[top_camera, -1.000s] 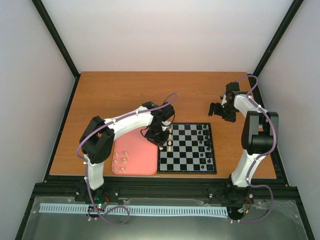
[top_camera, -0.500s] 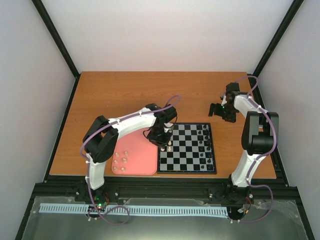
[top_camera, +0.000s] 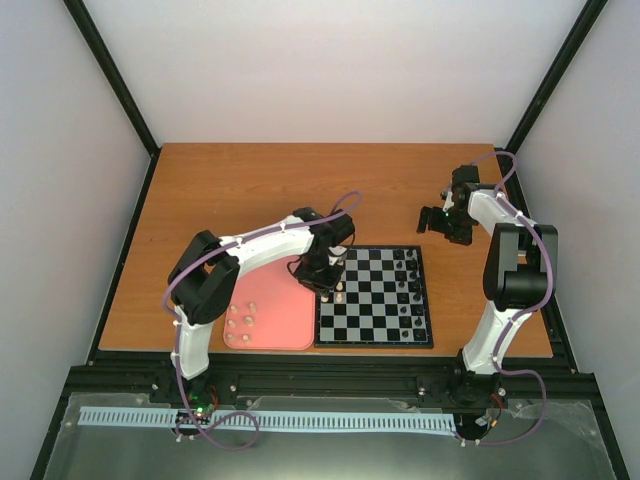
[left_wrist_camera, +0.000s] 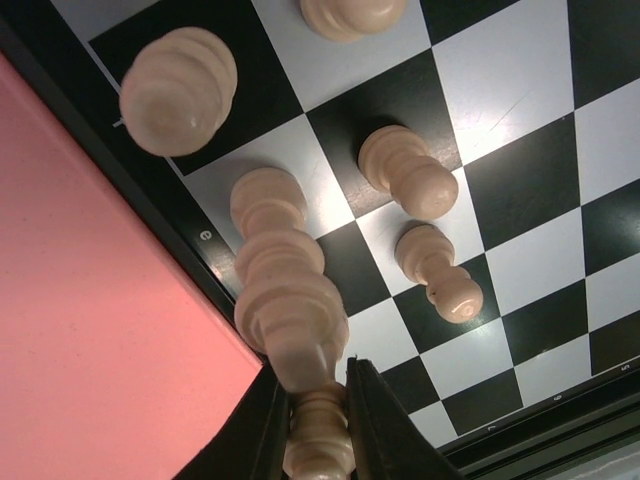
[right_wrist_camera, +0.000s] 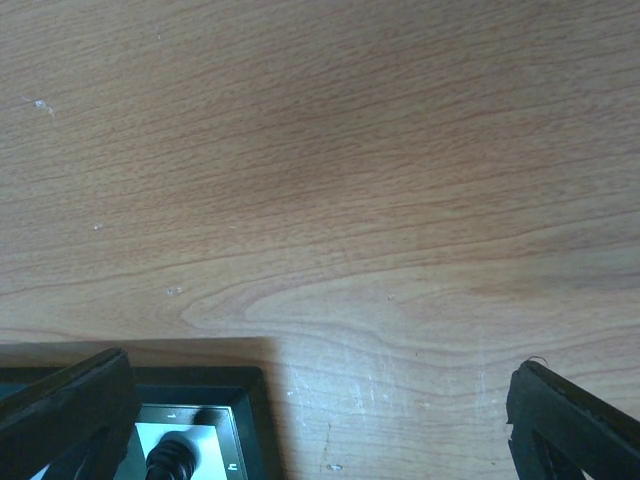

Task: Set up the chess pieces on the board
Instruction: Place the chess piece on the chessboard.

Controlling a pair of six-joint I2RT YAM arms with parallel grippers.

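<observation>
The board (top_camera: pixel 375 312) lies at the front middle of the table. My left gripper (top_camera: pixel 325 285) hangs over its left edge columns. In the left wrist view the left gripper (left_wrist_camera: pixel 318 380) is shut on a tall cream-white chess piece (left_wrist_camera: pixel 285 290), whose base points down at a pale square beside the board's (left_wrist_camera: pixel 520 120) left border. I cannot tell if the base touches. Other cream pieces (left_wrist_camera: pixel 412 180) stand on nearby squares. Several more cream pieces (top_camera: pixel 240 322) lie on the pink tray (top_camera: pixel 280 300). My right gripper (top_camera: pixel 440 220) is open and empty.
Black pieces (top_camera: pixel 405 275) stand along the board's right columns. The right wrist view shows bare wood (right_wrist_camera: pixel 330 200), the board's corner (right_wrist_camera: pixel 250 400) and one black piece (right_wrist_camera: pixel 175 455). The pink tray (left_wrist_camera: pixel 90 330) abuts the board's left border.
My left gripper has come down slightly over the board's left columns, with the piece in it. The right arm has not moved.
</observation>
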